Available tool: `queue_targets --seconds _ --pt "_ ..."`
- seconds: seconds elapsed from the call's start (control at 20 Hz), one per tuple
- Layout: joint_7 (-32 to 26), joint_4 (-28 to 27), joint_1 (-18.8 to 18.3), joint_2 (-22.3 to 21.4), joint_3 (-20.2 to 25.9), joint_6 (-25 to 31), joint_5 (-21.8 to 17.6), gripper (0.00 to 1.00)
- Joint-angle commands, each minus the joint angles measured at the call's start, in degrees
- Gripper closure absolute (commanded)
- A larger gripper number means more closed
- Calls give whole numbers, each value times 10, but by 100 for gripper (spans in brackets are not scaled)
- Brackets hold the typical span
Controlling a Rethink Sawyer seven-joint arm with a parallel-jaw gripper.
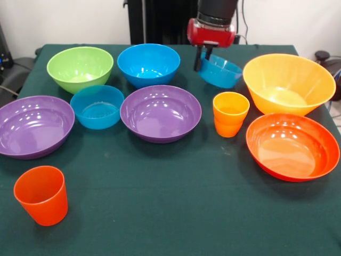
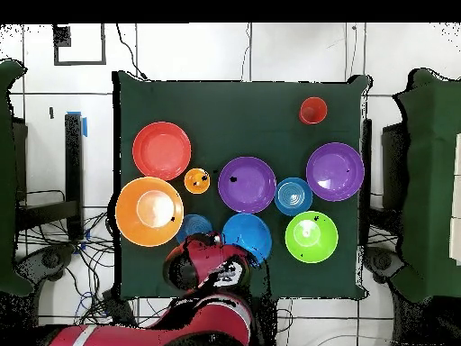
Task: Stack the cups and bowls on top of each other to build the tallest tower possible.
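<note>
Tool [image 1: 204, 60] pinches the tilted small blue bowl [image 1: 221, 72] by its rim above the green-clothed counter [image 1: 160, 213]; white wall [image 1: 80, 21] behind.

Eight bowls [image 2: 247, 184] and two cups [image 2: 312, 111] (none stacked) on green table [image 2: 270, 99]

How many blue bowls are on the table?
3: a medium blue bowl at the back, a small one between the purple bowls, and another small one tilted at the gripper.
</note>
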Motion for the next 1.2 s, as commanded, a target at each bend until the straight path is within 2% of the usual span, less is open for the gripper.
queue_targets --seconds 0.05,0.2,0.55,1.05,1.2 --pt "17 42 -39 -86 68 106 -33 100" --pt "5 49 -55 -113 81 131 -36 100" --pt "-2 54 -71 -137 97 158 -40 100" --pt "-6 61 -71 -209 111 233 -21 100" --pt "-2 63 -71 -220 115 241 -19 100"
